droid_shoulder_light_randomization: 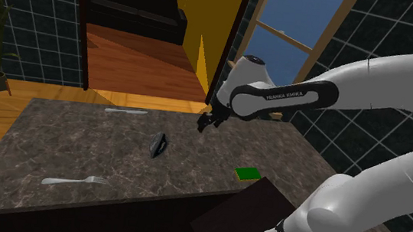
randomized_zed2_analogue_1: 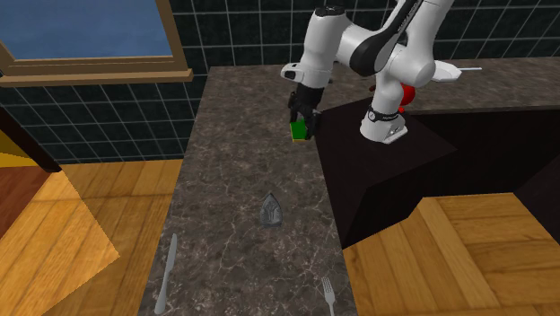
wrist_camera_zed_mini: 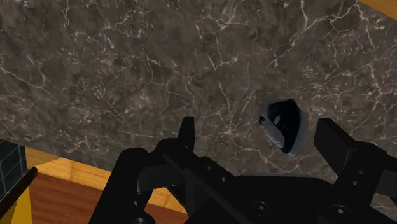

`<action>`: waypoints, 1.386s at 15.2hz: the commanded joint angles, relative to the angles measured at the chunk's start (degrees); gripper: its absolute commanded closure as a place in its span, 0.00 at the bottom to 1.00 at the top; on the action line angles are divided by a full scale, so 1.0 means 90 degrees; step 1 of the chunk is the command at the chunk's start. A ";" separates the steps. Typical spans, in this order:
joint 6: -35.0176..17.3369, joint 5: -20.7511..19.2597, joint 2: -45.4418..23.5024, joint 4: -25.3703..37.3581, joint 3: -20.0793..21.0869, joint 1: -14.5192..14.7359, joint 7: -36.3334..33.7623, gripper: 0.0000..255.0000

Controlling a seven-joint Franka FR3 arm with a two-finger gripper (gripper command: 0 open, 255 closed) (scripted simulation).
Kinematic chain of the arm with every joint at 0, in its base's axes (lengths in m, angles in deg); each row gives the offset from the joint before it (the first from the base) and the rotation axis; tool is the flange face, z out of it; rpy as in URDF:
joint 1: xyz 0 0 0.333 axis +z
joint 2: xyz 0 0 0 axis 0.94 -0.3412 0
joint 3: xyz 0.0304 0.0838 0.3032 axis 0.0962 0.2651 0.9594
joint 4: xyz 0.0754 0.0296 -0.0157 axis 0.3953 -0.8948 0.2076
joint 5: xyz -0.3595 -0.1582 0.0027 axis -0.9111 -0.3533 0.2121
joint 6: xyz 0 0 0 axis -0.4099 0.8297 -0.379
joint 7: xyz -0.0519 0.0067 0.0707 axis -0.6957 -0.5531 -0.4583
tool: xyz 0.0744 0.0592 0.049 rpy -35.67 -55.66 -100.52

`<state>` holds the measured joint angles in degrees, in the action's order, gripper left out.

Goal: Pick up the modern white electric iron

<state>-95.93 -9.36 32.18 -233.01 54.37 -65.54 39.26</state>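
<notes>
Counter: the dark veined stone counter [droid_shoulder_light_randomization: 57, 137] runs long and narrow. Wood floor [randomized_zed2_analogue_1: 81, 224] lies off its long edge on the second exterior view's left, and the black stand [randomized_zed2_analogue_1: 404, 171] butts against the opposite edge.
End wall: a dark tiled wall [randomized_zed2_analogue_1: 251, 36] with a window [randomized_zed2_analogue_1: 90, 31] closes the counter's end behind the arm.
Open room: bare stone surrounds the iron on every side. A knife [droid_shoulder_light_randomization: 126, 111] lies near the far edge in the shoulder view and a fork [droid_shoulder_light_randomization: 75, 180] near the near edge, both well apart from the iron. A green block [droid_shoulder_light_randomization: 247, 173] sits by the stand.
Gripper: the gripper [droid_shoulder_light_randomization: 208, 121] hangs above the counter with its fingers [wrist_camera_zed_mini: 186, 133] spread wide and nothing in its grasp.
Iron: the grey-blue iron [droid_shoulder_light_randomization: 159, 144] rests on the stone about mid-counter, below the gripper and to its left in the shoulder view, and apart from it. In the wrist view it appears between the fingers, nearer one of them and untouched.
</notes>
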 commanded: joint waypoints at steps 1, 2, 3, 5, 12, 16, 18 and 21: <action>-0.0537 -0.0013 -0.0438 0.0094 0.0074 0.0026 -0.0084 0.00; -0.0774 -0.0038 -0.0674 0.0179 0.0111 0.0034 -0.0134 0.00; -0.1003 -0.0071 -0.0911 0.0275 0.0147 0.0041 -0.0188 0.00; -0.1433 -0.0172 -0.1389 0.0497 0.0212 0.0056 -0.0316 0.00; -0.2623 -0.0837 -0.3053 0.1565 0.0233 0.0250 -0.0959 0.00; -0.3069 -0.1194 -0.3937 0.2337 0.0059 0.0527 -0.1297 0.00; -0.3209 -0.1252 -0.4073 0.2334 -0.0002 0.0574 -0.1347 0.00; -0.3415 -0.1335 -0.4282 0.2341 -0.0096 0.0649 -0.1421 0.00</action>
<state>-125.89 -21.08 -5.56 -212.03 53.83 -59.93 26.69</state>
